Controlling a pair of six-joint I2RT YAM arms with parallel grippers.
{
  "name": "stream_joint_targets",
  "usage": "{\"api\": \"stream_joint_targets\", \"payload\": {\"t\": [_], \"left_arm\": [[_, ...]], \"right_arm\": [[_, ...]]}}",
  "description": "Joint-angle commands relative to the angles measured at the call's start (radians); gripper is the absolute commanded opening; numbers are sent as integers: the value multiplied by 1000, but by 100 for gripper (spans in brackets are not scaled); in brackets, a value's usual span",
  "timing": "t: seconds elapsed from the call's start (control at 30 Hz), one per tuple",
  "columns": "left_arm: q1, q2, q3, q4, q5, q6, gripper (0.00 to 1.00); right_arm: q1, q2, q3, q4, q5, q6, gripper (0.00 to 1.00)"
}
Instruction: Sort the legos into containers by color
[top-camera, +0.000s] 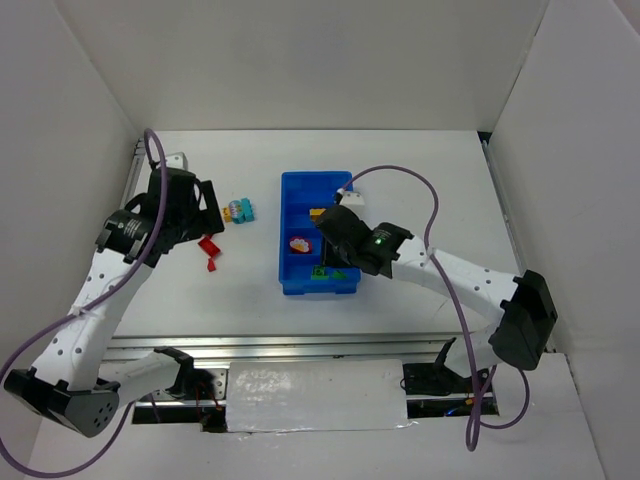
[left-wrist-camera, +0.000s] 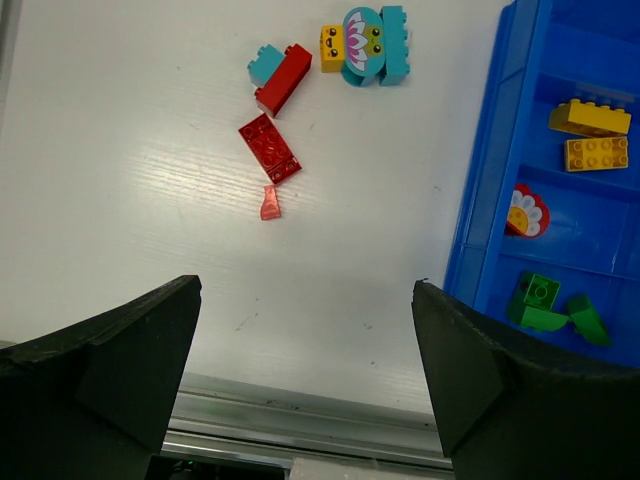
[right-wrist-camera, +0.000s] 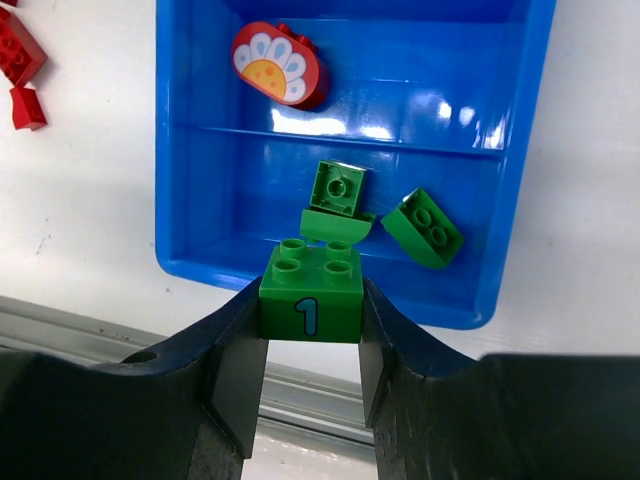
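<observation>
Risk: the green brick (right-wrist-camera: 311, 290), pinched tight in the right gripper (right-wrist-camera: 311, 318), hangs over the tray's (right-wrist-camera: 165, 150) near rim; let go early, it may clip that rim and tumble outside.
Room: plain white walls (top-camera: 300, 60) enclose the tray on three sides.
Surface: the table (top-camera: 420, 170) is white and smooth, so bricks could skid.
Idle arm: the left gripper (left-wrist-camera: 305, 290) is spread wide, empty, left of the tray.
Unsorted: loose bricks (left-wrist-camera: 270, 150), red, teal and yellow, lie left of the tray.

Left hand (left-wrist-camera: 305, 310) spread wide, red legos (left-wrist-camera: 270, 148) ahead
</observation>
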Motion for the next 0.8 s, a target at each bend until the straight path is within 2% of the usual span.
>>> {"api": "stream_joint_targets", "payload": {"t": [0.0, 0.27, 0.47, 0.53, 0.57, 0.63, 0.7, 0.73, 0.77], "left_arm": [[10, -40, 9, -35, -47, -36, 100], [15, -22, 35, -78, -53, -52, 99], [15, -20, 35, -67, -28, -48, 99], [15, -16, 35, -65, -21, -43, 100], [16, -16, 34, -62, -15, -37, 99], [16, -11, 32, -62, -10, -33, 99], [18, -10, 28, -62, 5, -23, 99], [18, -11, 26, -62, 10, -22, 99], [20, -10, 22, -61, 15, -20, 99]], "right_arm": [[-6, 34, 55, -28, 25, 29, 0], [-6, 100, 55, -13, -12, 20, 0], [-14, 192, 58, 1, -15, 1, 8], [-15, 208, 58, 12, -12, -2, 14], [-20, 220, 60, 16, -14, -4, 23], [-29, 232, 69, 22, -15, -8, 24], [-35, 246, 80, 27, -18, -11, 33], [-38, 251, 83, 27, -17, -11, 38], [-40, 255, 87, 22, -12, -10, 50]]}}
